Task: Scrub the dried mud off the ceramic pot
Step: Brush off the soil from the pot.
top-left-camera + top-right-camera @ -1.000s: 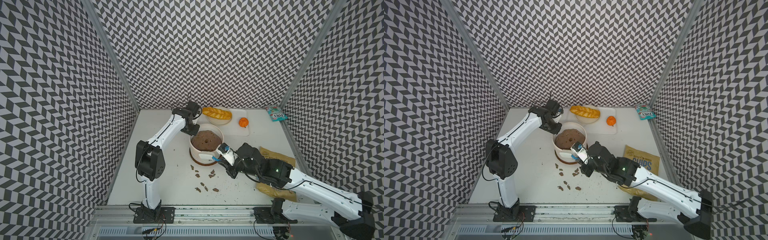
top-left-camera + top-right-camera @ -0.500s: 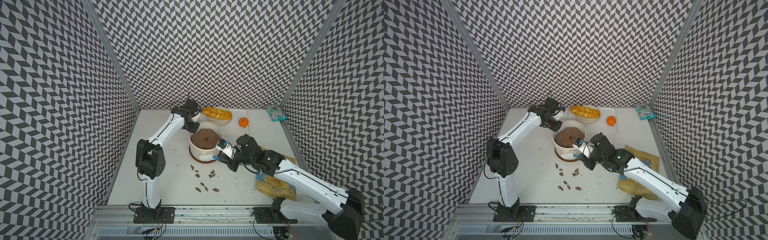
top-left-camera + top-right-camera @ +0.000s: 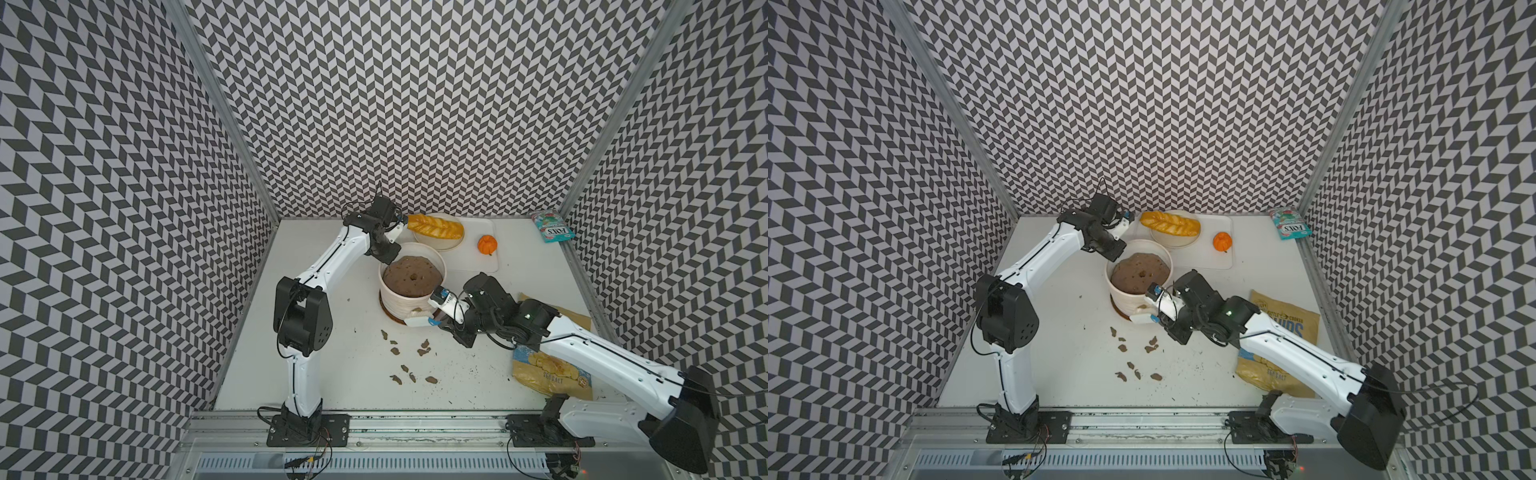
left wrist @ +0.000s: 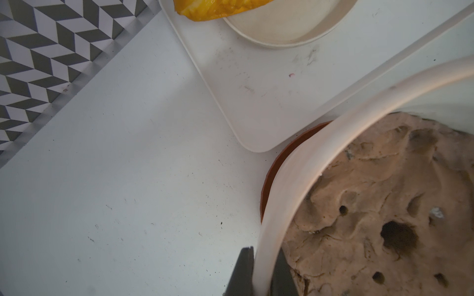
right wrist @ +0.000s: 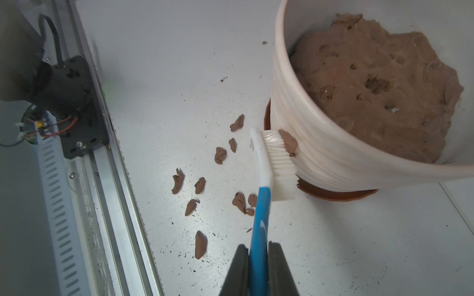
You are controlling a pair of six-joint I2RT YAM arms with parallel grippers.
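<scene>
- Right gripper (image 5: 259,249) pinches blue-white plastic brush (image 5: 266,179); bristle tip touches flat brown dried mud (image 5: 288,143) on wall of white ribbed ceramic pot (image 5: 346,159).
- Left gripper (image 4: 263,252) clamps pot rim.

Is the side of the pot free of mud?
No, a patch of dried mud sticks to the ceramic pot wall beside the brush bristles.

White arms (image 3: 332,261), black joints (image 3: 301,320)
</scene>
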